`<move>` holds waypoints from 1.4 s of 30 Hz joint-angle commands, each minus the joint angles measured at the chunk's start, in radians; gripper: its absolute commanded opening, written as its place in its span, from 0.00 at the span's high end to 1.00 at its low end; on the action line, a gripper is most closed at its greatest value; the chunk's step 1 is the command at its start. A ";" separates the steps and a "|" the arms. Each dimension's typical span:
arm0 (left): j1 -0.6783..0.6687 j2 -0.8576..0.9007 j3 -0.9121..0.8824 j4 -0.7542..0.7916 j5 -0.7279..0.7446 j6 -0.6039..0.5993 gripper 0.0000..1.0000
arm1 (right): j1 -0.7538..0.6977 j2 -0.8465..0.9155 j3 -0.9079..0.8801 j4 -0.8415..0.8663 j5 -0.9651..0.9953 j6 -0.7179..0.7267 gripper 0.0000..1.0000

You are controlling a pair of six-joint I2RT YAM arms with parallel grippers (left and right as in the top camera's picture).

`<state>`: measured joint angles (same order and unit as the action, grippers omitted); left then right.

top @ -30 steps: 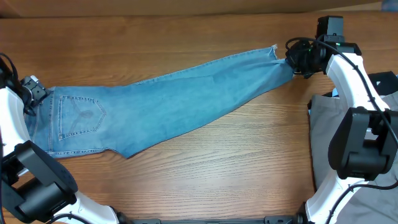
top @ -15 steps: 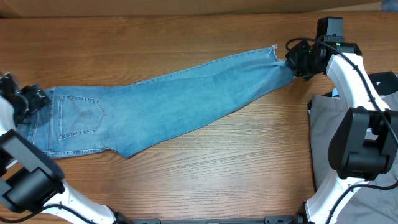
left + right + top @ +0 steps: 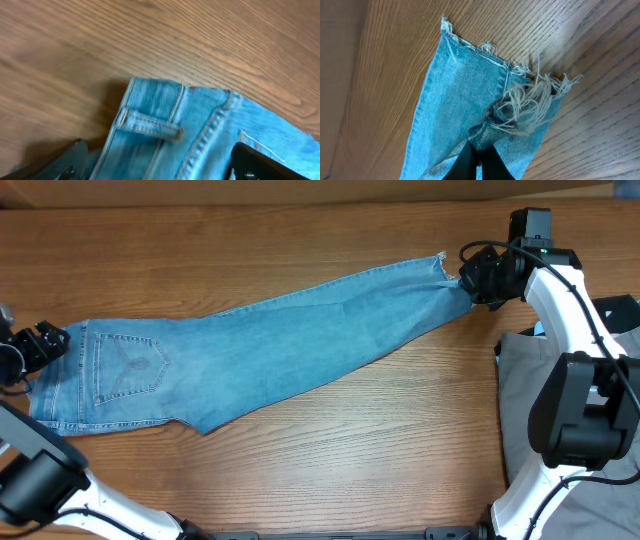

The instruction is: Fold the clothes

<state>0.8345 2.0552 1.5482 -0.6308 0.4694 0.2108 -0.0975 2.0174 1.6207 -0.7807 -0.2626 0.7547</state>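
Item 1, garment: the jeans are lying on the table with the leg end held up off it, stretched on a diagonal. The waist is sitting at the left edge with a stitched back pocket facing up. The leg is running up toward the far right.

Item 2, right claw: I am reading it as pinched fully together on the leg end. In the right wrist view its dark fingers are meeting on the denim just behind the frayed hem, whose whitish threads are fanning out over the wood.

Item 3, left claw: it is sitting at the waistband corner, spread wide and gripping nothing. In the left wrist view one finger is showing at lower left and the other at lower right, with the waistband and a belt loop lying between them.

Item 4, surroundings: a grey cloth is lying at the right edge of the table, apart from the jeans.
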 commanded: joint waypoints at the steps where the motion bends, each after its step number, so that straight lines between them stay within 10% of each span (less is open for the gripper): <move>1: -0.009 0.080 0.018 0.034 0.063 0.017 0.07 | -0.003 0.004 0.001 -0.009 -0.001 -0.003 0.96; 10: -0.011 0.119 0.018 0.112 0.084 0.010 0.15 | -0.003 0.004 0.001 -0.021 0.000 -0.003 0.96; 18: -0.011 0.109 0.019 0.064 0.179 0.009 0.95 | -0.003 0.003 0.002 -0.018 -0.001 -0.006 0.96; 42: 0.180 -0.327 0.031 -0.437 -0.138 -0.177 0.96 | -0.003 0.003 0.004 -0.066 0.067 -0.154 0.96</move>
<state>1.0042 1.7641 1.5574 -1.0336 0.4568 0.0978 -0.0963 2.0174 1.6207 -0.8570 -0.2478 0.6304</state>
